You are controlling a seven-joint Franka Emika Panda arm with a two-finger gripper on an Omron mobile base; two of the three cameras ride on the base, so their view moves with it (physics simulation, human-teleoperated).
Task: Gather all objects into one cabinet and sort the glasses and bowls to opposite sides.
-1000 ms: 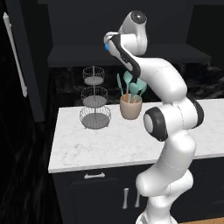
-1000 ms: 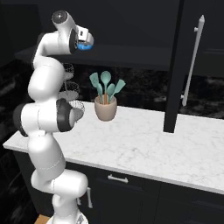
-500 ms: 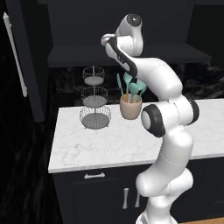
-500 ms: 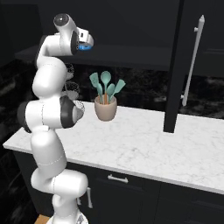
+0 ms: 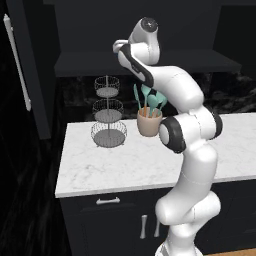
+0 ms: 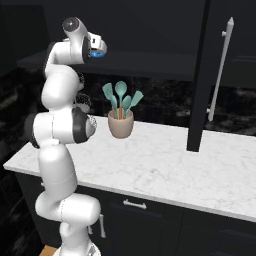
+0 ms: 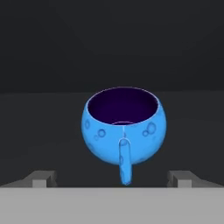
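A small bright blue bowl (image 7: 124, 133) with a dark inside and a stubby handle facing me stands upright on the dark shelf (image 7: 52, 131) of the black cabinet. My gripper (image 7: 112, 178) is open. Its two fingertips (image 7: 43, 178) flank the bowl's handle just short of the bowl, and nothing is held between them. From the base, my hand (image 5: 120, 47) reaches up to the front edge of the cabinet's shelf (image 5: 165, 64). The cabinet's tall door (image 6: 200, 75) with its long silver bar handle (image 6: 220, 70) stands open.
A beige pot of teal utensils (image 5: 149, 120) and a three-tier wire stand (image 5: 108, 120) sit at the back of the white marble counter (image 5: 115, 170). Black drawer fronts (image 6: 150, 215) run under the counter. The other open door (image 5: 25, 65) stands at the left.
My hand has moved slightly further in toward the shelf, and the upper arm has straightened. The gripper has stayed open. Nothing on the counter has moved.
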